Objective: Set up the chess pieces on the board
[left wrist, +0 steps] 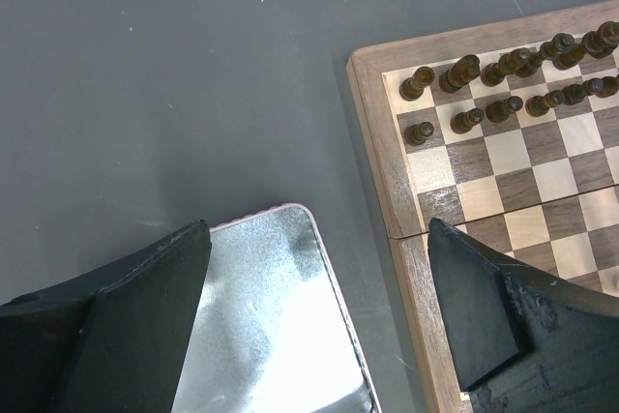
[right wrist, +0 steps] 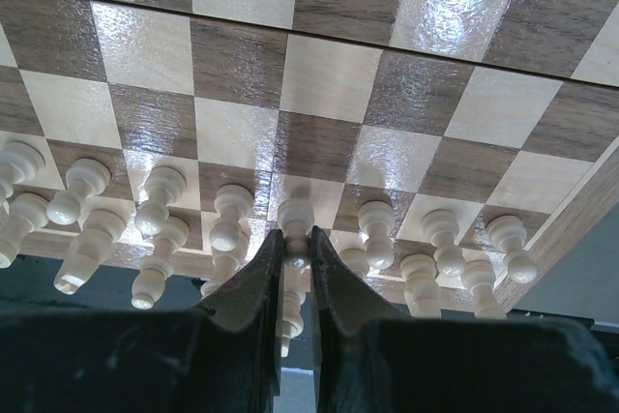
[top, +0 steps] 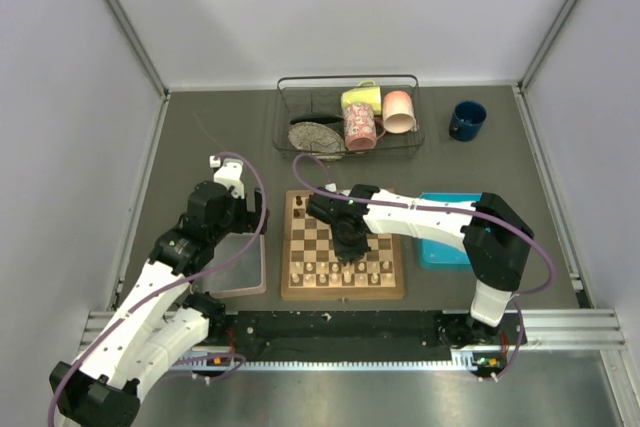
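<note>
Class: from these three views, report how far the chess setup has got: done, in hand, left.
Done: dark pieces stand in two rows at one end of the board, cream pieces in two rows at the other. In hand: the right gripper is shut on a cream piece among them. Left, probably: releasing it. The open left gripper holds nothing near the tray.
</note>
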Controlling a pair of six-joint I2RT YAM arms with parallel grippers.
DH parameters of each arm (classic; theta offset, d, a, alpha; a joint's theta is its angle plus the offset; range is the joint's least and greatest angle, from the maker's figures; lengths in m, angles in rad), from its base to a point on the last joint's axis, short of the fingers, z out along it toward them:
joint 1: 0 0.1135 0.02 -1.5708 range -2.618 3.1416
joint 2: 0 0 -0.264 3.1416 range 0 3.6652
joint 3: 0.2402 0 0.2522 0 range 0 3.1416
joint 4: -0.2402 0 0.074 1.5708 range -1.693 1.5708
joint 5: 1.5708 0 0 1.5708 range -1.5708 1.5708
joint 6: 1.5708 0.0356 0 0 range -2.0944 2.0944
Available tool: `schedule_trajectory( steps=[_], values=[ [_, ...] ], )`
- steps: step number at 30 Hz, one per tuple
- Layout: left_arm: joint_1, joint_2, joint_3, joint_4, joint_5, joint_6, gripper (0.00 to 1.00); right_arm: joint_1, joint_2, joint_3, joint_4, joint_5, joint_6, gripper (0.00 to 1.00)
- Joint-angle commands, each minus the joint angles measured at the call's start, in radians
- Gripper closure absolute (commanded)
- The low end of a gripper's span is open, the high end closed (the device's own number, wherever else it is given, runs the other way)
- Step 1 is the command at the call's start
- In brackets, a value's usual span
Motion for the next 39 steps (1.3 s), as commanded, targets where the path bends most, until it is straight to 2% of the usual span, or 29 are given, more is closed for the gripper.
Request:
schedule_trajectory(
  steps=[1, 12, 31, 39],
  values=[
    [-0.004, -0.002, 0.027, 0.02, 0.01, -0.01, 0.02, 0.019, -0.016, 0.023, -0.015, 0.008, -0.004, 1.0],
    [-0.002, -0.005, 0.026, 0.02, 0.011, -0.008, 0.02, 0.019, -0.001, 0.022, -0.015, 0.013, 0.007, 1.0],
    [-0.002, -0.005, 0.024, 0.021, 0.011, -0.008, 0.03, 0.019, 0.015, 0.02, -0.015, 0.011, 0.012, 0.84],
    [-0.002, -0.005, 0.024, 0.021, 0.011, -0.008, 0.02, 0.019, 0.018, 0.02, -0.012, 0.011, 0.012, 0.81]
  ],
)
